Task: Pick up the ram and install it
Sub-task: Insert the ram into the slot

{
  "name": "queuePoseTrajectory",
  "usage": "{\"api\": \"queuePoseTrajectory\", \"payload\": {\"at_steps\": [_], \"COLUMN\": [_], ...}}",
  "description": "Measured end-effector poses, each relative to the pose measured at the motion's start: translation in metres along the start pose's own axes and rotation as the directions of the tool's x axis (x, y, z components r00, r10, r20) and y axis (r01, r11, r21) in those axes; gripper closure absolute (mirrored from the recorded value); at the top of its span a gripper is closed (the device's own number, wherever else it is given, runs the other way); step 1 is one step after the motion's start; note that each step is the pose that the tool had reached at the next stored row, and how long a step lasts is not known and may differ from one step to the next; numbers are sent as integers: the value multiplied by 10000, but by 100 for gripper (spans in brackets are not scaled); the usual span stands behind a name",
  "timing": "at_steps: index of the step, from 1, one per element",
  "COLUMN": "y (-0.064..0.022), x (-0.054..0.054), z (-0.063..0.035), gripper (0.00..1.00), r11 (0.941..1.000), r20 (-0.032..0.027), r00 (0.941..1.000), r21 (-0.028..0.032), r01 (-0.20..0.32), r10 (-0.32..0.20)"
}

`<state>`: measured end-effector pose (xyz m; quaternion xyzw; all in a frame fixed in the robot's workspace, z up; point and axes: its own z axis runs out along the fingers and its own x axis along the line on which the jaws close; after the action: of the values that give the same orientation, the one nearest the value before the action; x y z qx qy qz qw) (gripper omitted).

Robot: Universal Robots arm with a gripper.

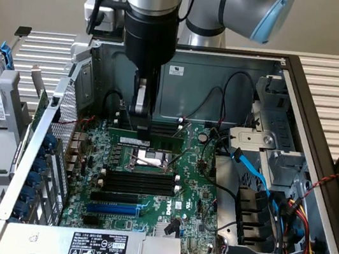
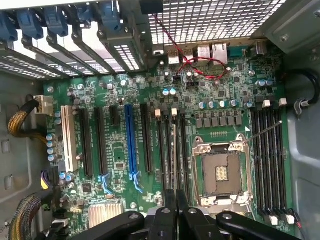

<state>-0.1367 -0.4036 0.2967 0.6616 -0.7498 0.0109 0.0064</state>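
Pincer (image 1: 142, 126) is clamping the ram (image 1: 159, 143) near mid-length, jaws nearly together on the thin board. So pickup is looking done. The stick is hanging level, long edge down, inside the open case (image 1: 229, 78), and reading just beside the CPU socket (image 1: 151, 158) in the exterior view. In the wrist view the pincer (image 2: 173, 212) is lining up along the black slots (image 2: 163, 150) next to the socket (image 2: 220, 172). I can't tell whether the ram is touching a slot. Install is looking not finished: the pincer is gripping it and nothing is showing it seated.
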Motion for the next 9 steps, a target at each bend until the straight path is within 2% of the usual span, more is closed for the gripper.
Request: {"api": "queuePoseTrajectory", "payload": {"at_steps": [9], "y": [1], "x": [-3], "z": [163], "gripper": [88], "r11": [10000], "r20": [-1], "r00": [10000], "r21": [0], "r01": [1], "r10": [-1]}}
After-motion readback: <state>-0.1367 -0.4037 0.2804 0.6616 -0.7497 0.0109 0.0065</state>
